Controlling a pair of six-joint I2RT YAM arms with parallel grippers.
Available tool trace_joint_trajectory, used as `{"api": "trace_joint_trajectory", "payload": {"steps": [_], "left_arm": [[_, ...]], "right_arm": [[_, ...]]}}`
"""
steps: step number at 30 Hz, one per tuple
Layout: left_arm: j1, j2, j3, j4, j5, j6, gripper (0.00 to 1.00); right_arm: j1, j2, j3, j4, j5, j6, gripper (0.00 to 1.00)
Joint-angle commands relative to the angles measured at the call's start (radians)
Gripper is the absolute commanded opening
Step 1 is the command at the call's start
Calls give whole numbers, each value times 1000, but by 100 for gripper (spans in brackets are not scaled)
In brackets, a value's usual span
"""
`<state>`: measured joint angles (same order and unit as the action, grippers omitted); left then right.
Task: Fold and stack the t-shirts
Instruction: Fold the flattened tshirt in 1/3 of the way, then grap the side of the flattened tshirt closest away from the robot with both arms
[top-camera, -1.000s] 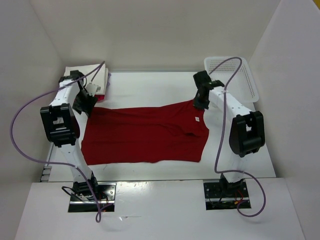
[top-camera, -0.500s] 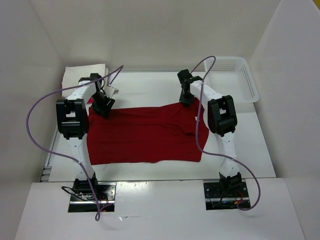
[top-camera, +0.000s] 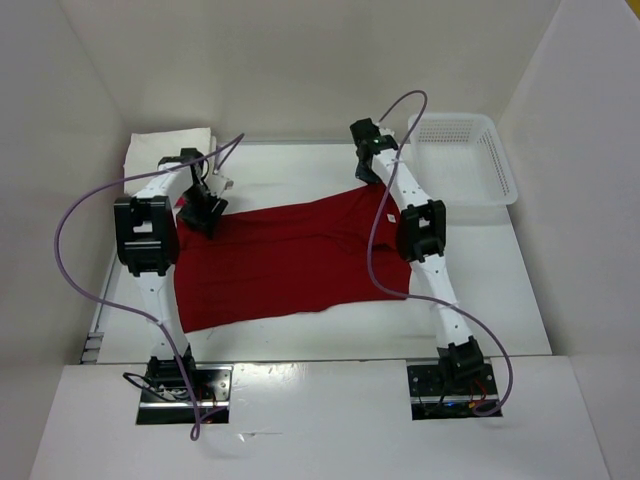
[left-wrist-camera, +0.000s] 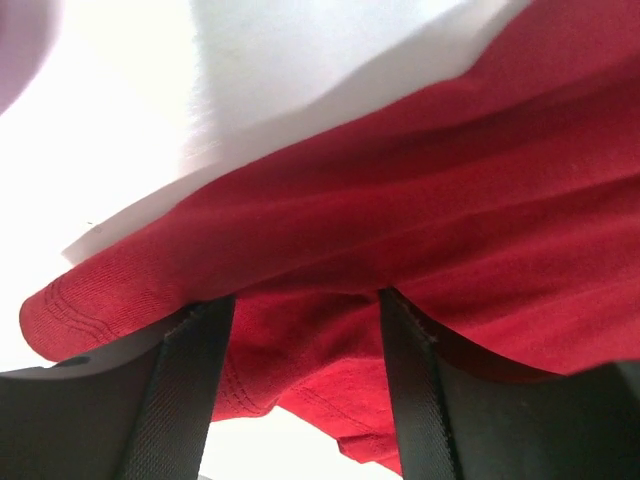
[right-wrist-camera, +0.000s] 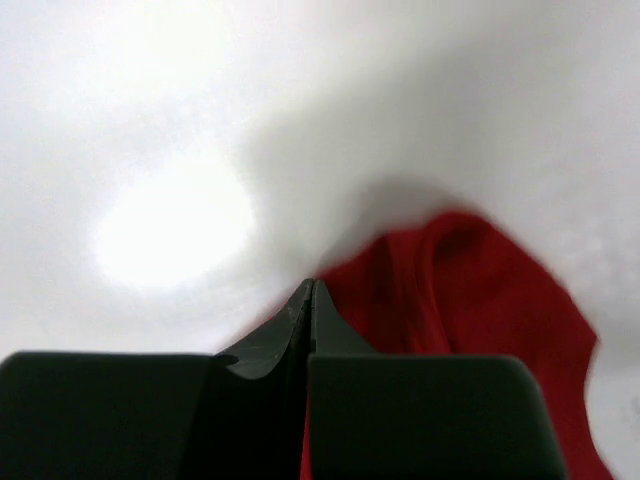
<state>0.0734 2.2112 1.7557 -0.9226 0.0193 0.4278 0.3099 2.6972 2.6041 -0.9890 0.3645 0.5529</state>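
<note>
The dark red t-shirt (top-camera: 290, 262) lies spread across the middle of the table, with its right side pulled up toward the back. My right gripper (top-camera: 368, 172) is shut on its back right corner; in the right wrist view the jaws (right-wrist-camera: 312, 290) are closed together with red cloth (right-wrist-camera: 470, 290) beside them. My left gripper (top-camera: 205, 212) is at the shirt's back left corner. In the left wrist view its fingers (left-wrist-camera: 300, 298) stand apart with red cloth (left-wrist-camera: 420, 180) lying across and between them. A folded stack (top-camera: 168, 146) with the cream white shirt on top sits at the back left.
A white plastic lattice basket (top-camera: 465, 158) stands at the back right. White walls enclose the table on three sides. Purple cables loop from both arms. Bare table shows in front of the shirt and to its right.
My right gripper has moved back and to the left with the shirt's corner, dragging the shirt's right side toward the back. My left gripper shifted right, then stayed at the back left corner.
</note>
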Motion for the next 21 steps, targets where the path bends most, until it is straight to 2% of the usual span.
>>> {"api": "trace_joint_trajectory", "payload": {"steps": [1, 4, 5, 7, 8, 10, 13, 16, 17, 18, 19, 20, 21], "left_arm": [[-12, 44, 30, 25, -21, -18, 68], [-21, 35, 39, 15, -21, -27, 72], [-21, 10, 39, 5, -6, -27, 73], [-21, -27, 62, -4, 8, -37, 84], [-21, -78, 62, -4, 8, -37, 89], [-21, -146, 71, -4, 8, -37, 100], [-21, -304, 53, -13, -16, -26, 100], [-21, -454, -56, -56, -50, 0, 100], [-21, -513, -100, -70, -99, 0, 100], [-21, -537, -154, -91, -126, 12, 100], [-11, -560, -276, -100, -146, 12, 100], [5, -608, -339, -101, -160, 25, 100], [5, -629, -402, -114, -173, 40, 100]], "right_arm": [[-34, 93, 194, -134, 39, -4, 0], [-34, 81, 235, -149, 13, -17, 0], [-34, 35, 214, -149, 13, -18, 8], [-3, -26, 194, -160, 52, -42, 23], [9, -102, 160, -160, 72, -42, 38], [49, -190, 122, -172, 111, -51, 49], [101, -371, 4, -223, 164, -51, 60], [185, -557, -218, -243, 198, -2, 64], [222, -610, -401, -243, 211, 42, 65], [233, -740, -509, -209, 189, 63, 65], [233, -808, -623, -130, 160, 88, 65], [233, -873, -850, -87, 75, 113, 65], [218, -996, -954, -47, 29, 171, 65]]}}
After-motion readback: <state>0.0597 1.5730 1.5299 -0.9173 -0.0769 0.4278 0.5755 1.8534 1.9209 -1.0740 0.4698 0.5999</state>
